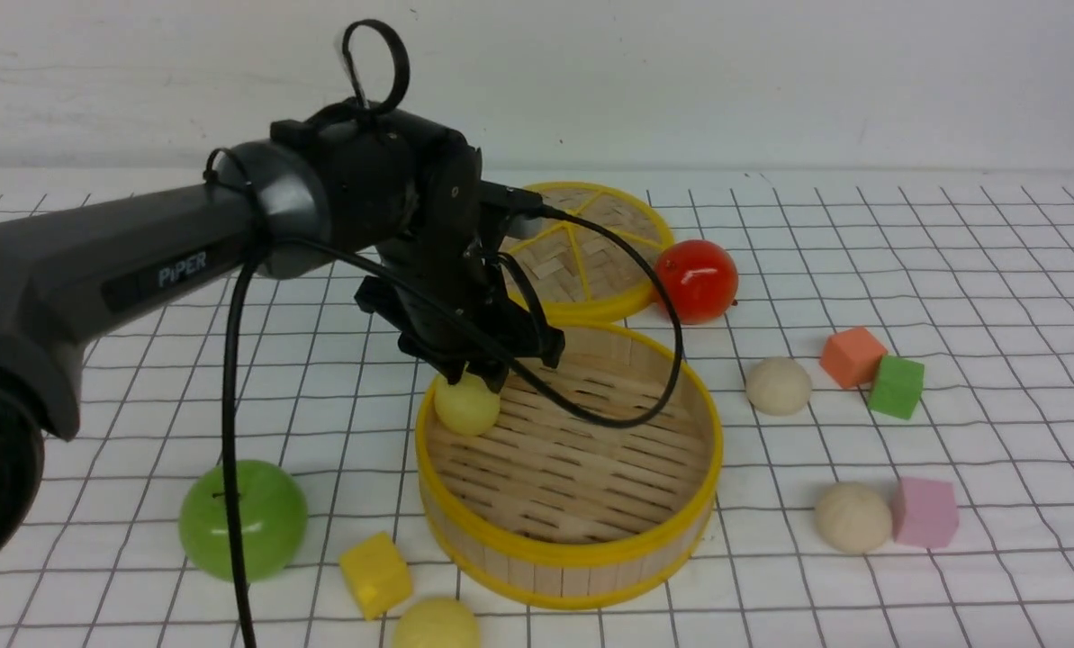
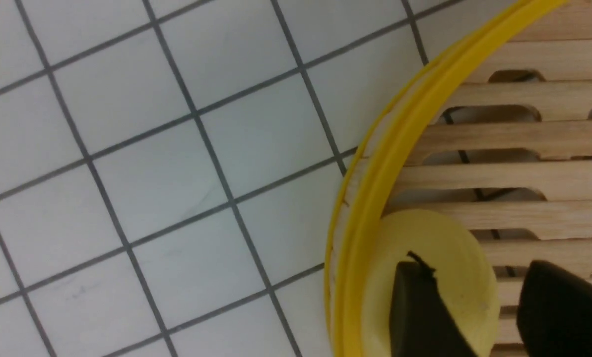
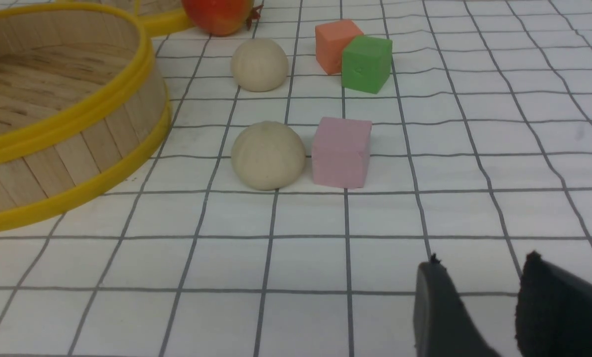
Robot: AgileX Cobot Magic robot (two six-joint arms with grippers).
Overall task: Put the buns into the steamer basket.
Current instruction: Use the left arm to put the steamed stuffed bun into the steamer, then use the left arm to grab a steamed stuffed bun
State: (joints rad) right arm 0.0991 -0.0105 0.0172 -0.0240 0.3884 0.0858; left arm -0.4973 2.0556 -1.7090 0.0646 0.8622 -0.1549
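The steamer basket (image 1: pixel 537 569) was pale slatted wood with smooth yellow rims; the near cream bun (image 1: pixel 852 517) looked matte, the red apple (image 1: pixel 697 281) glossy.

four buns (image 1: pixel 467 405) (image 1: pixel 437 624) (image 1: pixel 778 385) (image 1: pixel 852 516), four foam cubes (image 1: pixel 375 573) (image 1: pixel 852 356) (image 1: pixel 897 386) (image 1: pixel 925 513), two apples (image 1: pixel 243 519) (image 1: pixel 697 280), one steamer basket (image 1: pixel 573 551) and one lid (image 1: pixel 591 261).

White table (image 1: pixel 996 297) ruled in a dark grid. At its middle, steamer basket (image 1: pixel 582 553). Just behind the basket: flat lid (image 1: pixel 582 252); behind-right, red apple (image 1: pixel 697 280). Right of the basket: cream bun (image 1: pixel 778 385), orange cube (image 1: pixel 852 356) touching green cube (image 1: pixel 896 387); nearer, second cream bun (image 1: pixel 852 516) beside pink cube (image 1: pixel 925 512). Left-front of the basket: green apple (image 1: pixel 243 519), yellow cube (image 1: pixel 375 574), pale yellow bun (image 1: pixel 436 625).
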